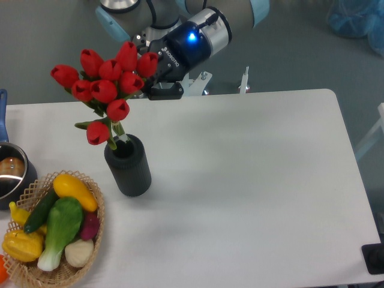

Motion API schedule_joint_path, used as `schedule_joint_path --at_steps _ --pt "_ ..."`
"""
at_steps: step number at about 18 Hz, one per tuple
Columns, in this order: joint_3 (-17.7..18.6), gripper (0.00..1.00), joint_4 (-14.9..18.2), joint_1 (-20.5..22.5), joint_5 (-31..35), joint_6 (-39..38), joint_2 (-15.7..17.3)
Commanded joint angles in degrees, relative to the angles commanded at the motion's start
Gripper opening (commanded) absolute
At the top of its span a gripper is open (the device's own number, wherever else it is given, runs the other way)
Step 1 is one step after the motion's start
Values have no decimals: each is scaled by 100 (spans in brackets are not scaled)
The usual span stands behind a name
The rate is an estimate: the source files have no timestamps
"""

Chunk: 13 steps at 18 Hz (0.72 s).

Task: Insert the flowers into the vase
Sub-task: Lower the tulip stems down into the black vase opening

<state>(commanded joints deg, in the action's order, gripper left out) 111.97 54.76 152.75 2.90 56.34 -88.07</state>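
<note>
Now flowers (103,84) above vase (128,165), stem ends at its mouth. Gripper (144,81) behind buds; fingers mostly hidden, grip impossible to tell. Table (252,180) underneath.

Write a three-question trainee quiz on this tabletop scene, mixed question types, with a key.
1. True or false: the stems of the red tulips reach down to the mouth of the dark grey ribbed vase.
2. Which container holds the vegetables? A) wicker basket B) metal pot C) the vase
3. Fill in: the gripper sits on the tulips' ____ side in the picture.

Key
1. True: the stem ends meet the vase mouth, the bunch leaning left.
2. A
3. right; the blooms hide most of its jaws.
</note>
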Motion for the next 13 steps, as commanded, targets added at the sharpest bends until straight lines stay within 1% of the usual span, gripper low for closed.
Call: schedule_joint_path --at_steps 4,8,13 --pt "70 0 0 -9 0 219 -61" --pt "307 0 0 -35 9 518 -53" --pt "474 0 -17 -35 44 746 -53"
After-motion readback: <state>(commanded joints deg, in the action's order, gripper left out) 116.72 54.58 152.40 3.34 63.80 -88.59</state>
